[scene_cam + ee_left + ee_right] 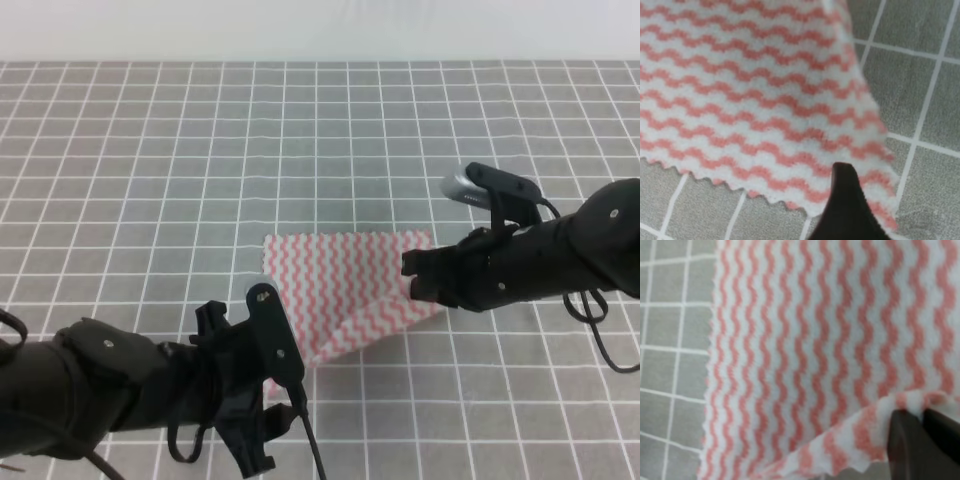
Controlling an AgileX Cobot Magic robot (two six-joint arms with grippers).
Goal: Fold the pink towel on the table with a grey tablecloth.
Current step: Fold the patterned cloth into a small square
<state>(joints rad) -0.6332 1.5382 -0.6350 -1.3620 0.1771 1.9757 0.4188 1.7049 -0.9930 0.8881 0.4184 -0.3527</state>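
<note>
The pink towel (345, 290) lies on the table with a grey tablecloth (200, 150), near the front middle. My left gripper (293, 378) is at the towel's near-left corner. In the left wrist view its fingers (845, 212) show as one closed dark tip over the towel's near edge (755, 100), not pinching it. My right gripper (412, 276) is at the towel's right edge. In the right wrist view its fingers (907, 440) are shut on a raised fold of the towel (815, 340).
Grey gridded cloth (500, 120) stretches on all sides of the towel. A white wall runs along the far edge (320, 30). The left black arm is over the front left of the table and the right arm reaches in from the right side at mid-table, with cables (600, 320) hanging by the right one.
</note>
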